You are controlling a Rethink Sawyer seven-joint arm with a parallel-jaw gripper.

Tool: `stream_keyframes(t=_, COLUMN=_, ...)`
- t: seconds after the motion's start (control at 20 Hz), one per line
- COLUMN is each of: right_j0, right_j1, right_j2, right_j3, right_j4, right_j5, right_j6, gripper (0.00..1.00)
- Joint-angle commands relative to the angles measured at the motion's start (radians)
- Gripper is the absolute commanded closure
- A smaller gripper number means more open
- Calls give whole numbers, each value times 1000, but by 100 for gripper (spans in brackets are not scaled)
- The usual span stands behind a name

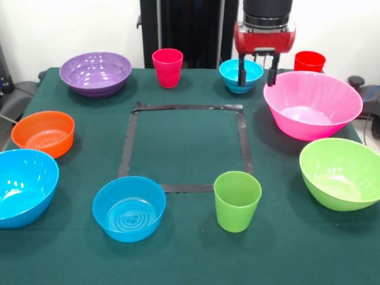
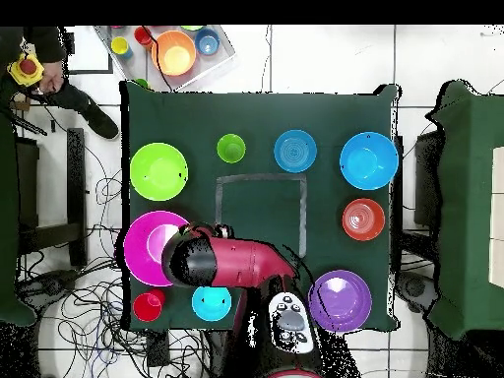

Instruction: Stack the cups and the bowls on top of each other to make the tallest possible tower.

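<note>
My gripper (image 1: 256,71) hangs open and empty near the worktop's middle, between the taped square and the large pink bowl (image 1: 313,104). The pink bowl, likely the tower's base, sits just beside my fingers, toward the corner holding the red cup (image 1: 309,61).

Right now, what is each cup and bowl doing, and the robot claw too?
claw: open, empty, hanging by the pink bowl's rim
pink bowl: upright, empty
lime green bowl: upright, empty
purple bowl: upright, empty
orange bowl: upright, empty
three blue bowls: upright, apart
green cup: upright, alone
pink-red cup: upright, alone
red cup: upright, behind pink bowl
</note>
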Motion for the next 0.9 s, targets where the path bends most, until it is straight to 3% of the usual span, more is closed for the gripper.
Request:
stream_keyframes(t=0.05, right_j0=37, right_j1=52, right_j2=39, right_j3=-7, right_j4=30, right_j5=-50, right_j6=204, gripper=0)
stream_keyframes(t=0.2, right_j0=64, right_j1=54, right_j2=27, right_j3=-18, right_j4=39, right_j5=-42, right_j6=222, gripper=0)
stream_keyframes(t=0.65, right_j0=115, right_j1=148, right_j2=19, right_j3=-16, right_j4=32, right_j5=-175, right_j6=282, gripper=0)
stream_keyframes(t=0.9, right_j0=93, right_j1=206, right_j2=24, right_j3=-44, right_j4=-5, right_j5=-227, right_j6=267, gripper=0)
